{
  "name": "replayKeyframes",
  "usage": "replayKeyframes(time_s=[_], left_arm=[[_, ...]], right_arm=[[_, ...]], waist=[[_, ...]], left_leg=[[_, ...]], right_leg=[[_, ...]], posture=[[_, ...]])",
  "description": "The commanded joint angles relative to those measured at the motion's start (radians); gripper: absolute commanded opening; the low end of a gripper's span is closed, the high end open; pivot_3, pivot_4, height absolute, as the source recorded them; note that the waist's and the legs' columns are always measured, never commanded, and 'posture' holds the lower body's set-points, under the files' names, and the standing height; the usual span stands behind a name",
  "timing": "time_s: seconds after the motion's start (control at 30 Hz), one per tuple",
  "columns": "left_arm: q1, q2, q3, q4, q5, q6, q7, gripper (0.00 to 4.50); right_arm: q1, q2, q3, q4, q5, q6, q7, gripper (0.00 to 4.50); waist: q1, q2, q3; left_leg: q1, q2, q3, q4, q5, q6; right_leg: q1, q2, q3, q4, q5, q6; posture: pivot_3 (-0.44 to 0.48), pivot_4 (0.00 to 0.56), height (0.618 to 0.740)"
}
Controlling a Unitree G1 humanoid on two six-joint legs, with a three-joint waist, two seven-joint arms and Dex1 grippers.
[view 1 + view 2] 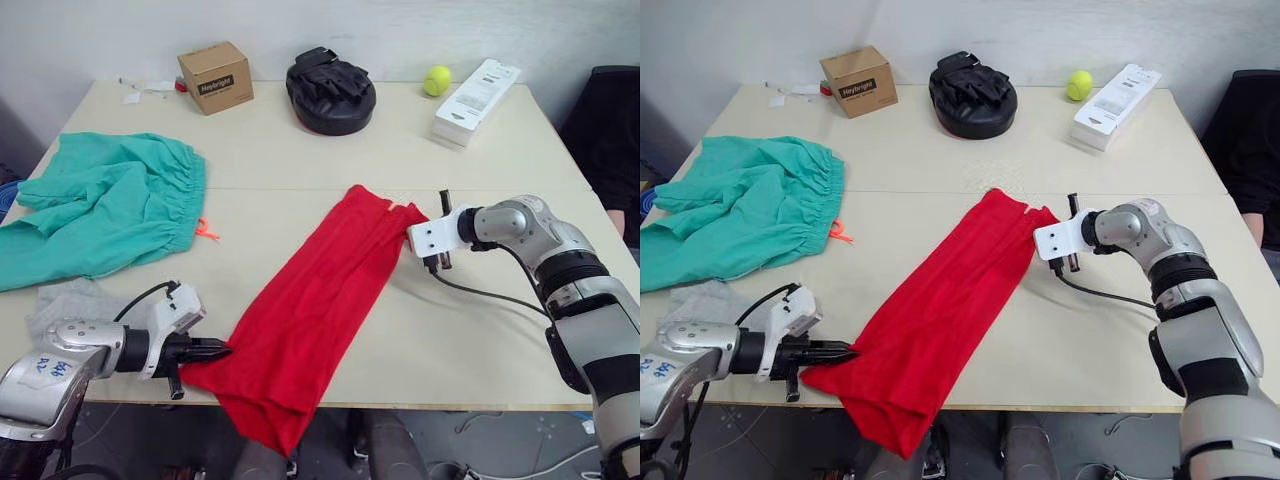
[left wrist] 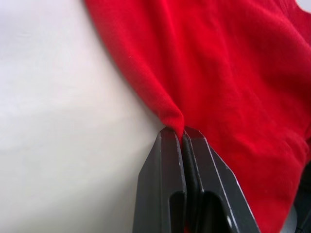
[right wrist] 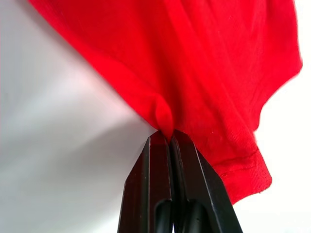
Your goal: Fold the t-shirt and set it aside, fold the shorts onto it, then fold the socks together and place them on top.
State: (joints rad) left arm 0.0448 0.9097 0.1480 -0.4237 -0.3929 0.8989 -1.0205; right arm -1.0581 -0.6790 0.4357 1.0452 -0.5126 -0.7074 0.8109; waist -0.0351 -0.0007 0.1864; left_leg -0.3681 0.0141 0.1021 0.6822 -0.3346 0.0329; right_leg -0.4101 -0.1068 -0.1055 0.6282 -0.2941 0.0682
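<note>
Pinching the t-shirt [image 1: 315,300] at both ends, the two grippers have it laid as a long narrow red strip running diagonally across the middle of the frame, from the lower centre up toward the right of centre. The left gripper [image 1: 212,350], at the lower left, is clenched on a small tuck of the strip's edge near the front of the table [image 1: 480,330]; the right gripper [image 1: 412,233], right of centre, is clenched on the upper end of the shirt.

Each grip holds only a thin fold of cloth, so a pull could let it slip free or release one layer and undo the fold. The lower end of the shirt hangs over the table's front edge, and its weight could drag the strip off if the left grip gives.

The shorts [image 1: 100,205] lie spread at the left of the frame, well apart from the shirt, and the socks [image 1: 70,300] sit just below them at the lower left.

Underneath is a pale, smooth tabletop set against a light wall. Along its far edge, at the top of the frame, stand a cardboard box [image 1: 215,76], a black padded mitt [image 1: 331,90], a tennis ball [image 1: 437,80] and a white box [image 1: 475,88].
</note>
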Motion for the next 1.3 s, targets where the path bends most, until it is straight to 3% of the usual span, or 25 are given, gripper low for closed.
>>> replayKeyframes(time_s=[0.03,0.23,0.3,0.33,0.53,0.63,0.7,0.73,0.77,1.0,1.13,1.3], left_arm=[[0.043,0.007,-0.027,0.009,0.006,0.015,0.038,0.00],[-0.034,-0.015,-0.024,0.036,-0.041,0.036,0.071,0.00],[-0.056,-0.011,-0.017,0.050,-0.055,0.045,0.067,0.00],[-0.059,-0.004,-0.012,0.051,-0.066,0.048,0.058,0.46],[-0.094,0.075,0.031,0.079,-0.158,0.072,-0.045,2.18],[-0.203,0.147,0.014,0.175,-0.185,0.077,-0.125,3.12],[-0.342,0.164,-0.047,0.269,-0.188,0.098,-0.173,3.80],[-0.397,0.163,-0.073,0.305,-0.186,0.108,-0.186,4.10],[-0.445,0.156,-0.099,0.340,-0.182,0.118,-0.191,4.44],[-0.906,-0.077,-0.385,0.761,-0.015,0.077,-0.234,4.48],[-1.036,-0.218,-0.485,0.984,0.077,-0.004,-0.269,4.48],[-1.127,-0.349,-0.509,1.212,0.154,-0.075,-0.282,4.48]], right_arm=[[-0.005,-0.041,-0.002,0.013,-0.013,0.013,-0.003,0.03],[0.023,-0.031,-0.030,-0.015,0.058,-0.017,0.068,0.03],[0.028,-0.034,-0.035,-0.027,0.072,-0.022,0.078,0.40],[0.032,-0.038,-0.038,-0.035,0.080,-0.023,0.087,0.61],[0.093,-0.097,-0.082,-0.157,0.180,-0.039,0.183,2.62],[0.195,-0.158,-0.117,-0.338,0.327,-0.022,0.310,3.64],[0.311,-0.202,-0.131,-0.551,0.481,0.031,0.411,4.36],[0.353,-0.217,-0.137,-0.629,0.528,0.058,0.440,4.50],[0.385,-0.228,-0.144,-0.686,0.556,0.079,0.455,4.50],[0.636,-0.224,-0.127,-1.086,0.638,0.196,0.463,4.50],[0.690,-0.161,-0.098,-1.192,0.588,0.265,0.410,4.50],[0.705,-0.099,-0.073,-1.216,0.513,0.293,0.366,4.50]], waist=[[0.000,0.002,-0.001],[0.006,0.002,-0.001],[0.006,0.002,-0.001],[0.005,0.002,-0.001],[0.006,0.002,-0.001],[0.012,0.002,-0.001],[0.016,0.002,-0.001],[0.018,0.002,-0.001],[0.019,0.002,-0.001],[0.035,-0.002,0.001],[0.034,-0.004,0.002],[0.035,-0.009,0.005]], left_leg=[[0.000,0.000,0.000,0.000,0.000,0.000],[0.000,0.000,0.000,0.000,0.000,0.000],[0.000,0.000,0.000,0.000,0.000,0.000],[0.000,0.000,0.000,0.000,0.000,0.000],[-0.001,0.000,-0.002,0.000,0.000,0.000],[-0.003,0.000,-0.004,0.000,0.000,0.000],[-0.003,0.000,-0.004,0.000,0.000,0.000],[-0.003,-0.001,-0.005,0.000,0.000,0.000],[-0.003,-0.001,-0.005,0.000,0.000,0.000],[-0.003,0.000,-0.003,0.002,0.000,-0.001],[-0.004,0.000,0.000,0.002,0.000,0.000],[-0.004,0.001,0.001,0.002,0.000,0.000]], right_leg=[[0.000,0.000,0.000,0.000,0.000,0.000],[0.000,0.000,0.000,0.000,0.000,0.000],[0.000,0.000,0.000,0.000,0.000,0.000],[0.000,0.000,0.000,0.000,0.000,0.000],[0.000,0.000,-0.001,0.000,0.000,0.000],[0.000,0.000,-0.003,-0.001,0.000,0.000],[0.000,0.000,-0.004,-0.001,0.000,0.000],[0.001,0.000,-0.004,-0.001,0.000,0.000],[0.001,0.000,-0.005,-0.001,0.000,0.000],[0.001,0.004,-0.004,0.003,0.000,0.001],[0.000,0.006,-0.001,0.003,0.001,0.001],[-0.001,0.006,-0.001,0.003,0.001,0.001]], posture=[[0.000,0.150,0.740],[0.000,0.150,0.740],[0.000,0.150,0.740],[0.000,0.150,0.740],[0.000,0.150,0.740],[0.000,0.150,0.740],[0.000,0.150,0.740],[0.000,0.150,0.740],[0.000,0.150,0.740],[0.000,0.150,0.740],[0.000,0.150,0.740],[0.000,0.150,0.740]])
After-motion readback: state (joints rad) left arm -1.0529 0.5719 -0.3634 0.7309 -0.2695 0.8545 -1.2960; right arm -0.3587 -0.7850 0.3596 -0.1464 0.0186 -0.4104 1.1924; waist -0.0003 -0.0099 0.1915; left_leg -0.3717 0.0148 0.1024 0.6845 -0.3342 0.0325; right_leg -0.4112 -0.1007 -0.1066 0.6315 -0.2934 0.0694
